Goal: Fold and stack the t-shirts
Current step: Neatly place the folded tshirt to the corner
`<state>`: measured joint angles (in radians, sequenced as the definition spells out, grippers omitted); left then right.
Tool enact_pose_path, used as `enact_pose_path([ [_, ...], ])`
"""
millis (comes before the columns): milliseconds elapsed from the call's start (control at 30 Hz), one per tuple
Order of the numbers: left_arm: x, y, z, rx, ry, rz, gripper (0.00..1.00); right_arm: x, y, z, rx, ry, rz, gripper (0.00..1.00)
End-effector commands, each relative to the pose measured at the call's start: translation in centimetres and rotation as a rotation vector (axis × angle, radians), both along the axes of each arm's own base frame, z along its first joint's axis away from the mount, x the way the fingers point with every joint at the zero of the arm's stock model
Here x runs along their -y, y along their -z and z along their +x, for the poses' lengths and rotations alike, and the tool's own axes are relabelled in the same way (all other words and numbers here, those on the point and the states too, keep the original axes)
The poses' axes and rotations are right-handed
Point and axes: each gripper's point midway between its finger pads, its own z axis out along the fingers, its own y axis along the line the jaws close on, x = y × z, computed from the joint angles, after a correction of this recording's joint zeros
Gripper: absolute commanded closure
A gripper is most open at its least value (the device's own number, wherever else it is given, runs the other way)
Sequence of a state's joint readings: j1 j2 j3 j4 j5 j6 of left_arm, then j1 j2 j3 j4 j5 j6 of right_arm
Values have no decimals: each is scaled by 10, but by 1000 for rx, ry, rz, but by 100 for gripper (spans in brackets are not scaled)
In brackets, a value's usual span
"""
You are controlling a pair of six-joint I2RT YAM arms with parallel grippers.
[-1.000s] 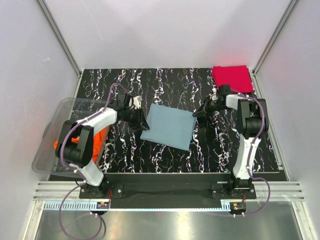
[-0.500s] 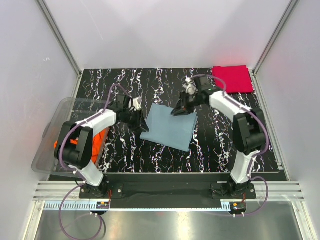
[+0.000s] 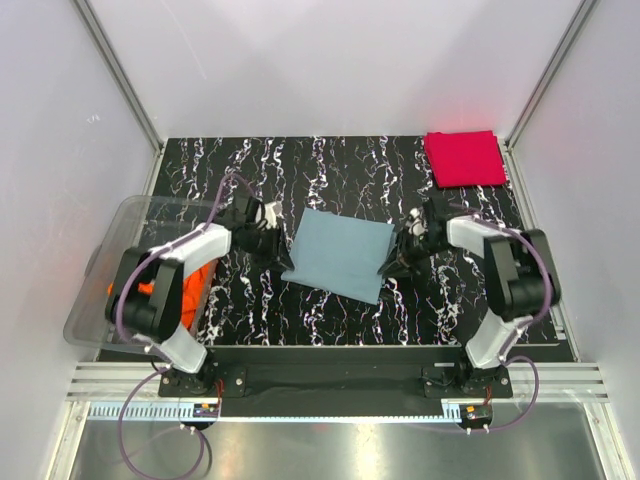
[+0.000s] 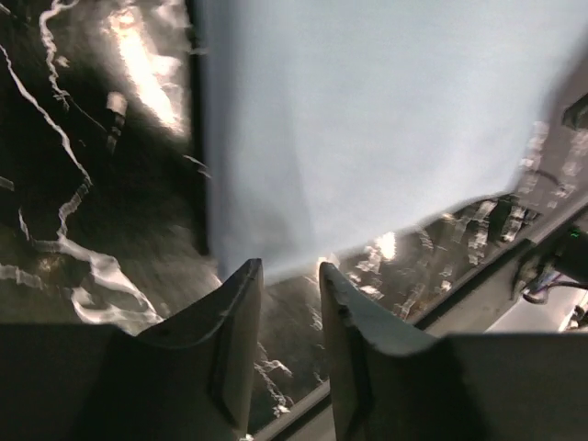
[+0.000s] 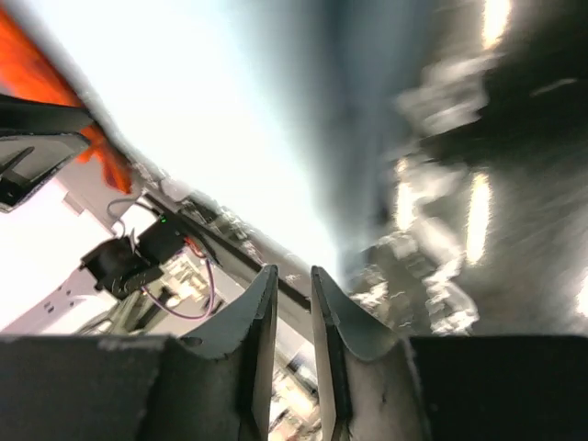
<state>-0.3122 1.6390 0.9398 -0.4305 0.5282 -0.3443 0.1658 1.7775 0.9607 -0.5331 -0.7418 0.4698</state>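
left gripper [image 4: 289, 266]: jaws slightly apart, nothing between them
right gripper [image 5: 294, 269]: jaws narrowly apart, nothing between them
grey-blue t-shirt [image 3: 338, 253]: folded flat on table [image 3: 330, 170], between both grippers, its edges just at their tips
red t-shirt [image 3: 465, 158]: folded, well beyond right gripper
orange t-shirt [image 3: 200, 280]: in clear bin [image 3: 100, 270], left of left gripper

The grey-blue t-shirt [image 3: 338, 253] is lying folded flat, slightly askew, mid-tabletop. The crimson t-shirt [image 3: 464, 158] is sitting folded in the far right corner. The orange t-shirt [image 3: 205, 280] is showing through the clear bin [image 3: 100, 260] at the left edge.
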Motion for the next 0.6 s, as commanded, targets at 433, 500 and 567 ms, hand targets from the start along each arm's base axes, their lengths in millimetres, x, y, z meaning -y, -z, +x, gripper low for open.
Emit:
enact_pose_path([
  [433, 13, 35, 0, 47, 41, 17, 67, -63, -6, 12, 80, -94, 91, 64],
  [500, 5, 33, 0, 62, 33, 54, 68, -50, 2, 8, 62, -70, 73, 64],
  [567, 0, 18, 4, 123, 20, 71, 67, -32, 0, 0, 68, -38, 55, 63],
])
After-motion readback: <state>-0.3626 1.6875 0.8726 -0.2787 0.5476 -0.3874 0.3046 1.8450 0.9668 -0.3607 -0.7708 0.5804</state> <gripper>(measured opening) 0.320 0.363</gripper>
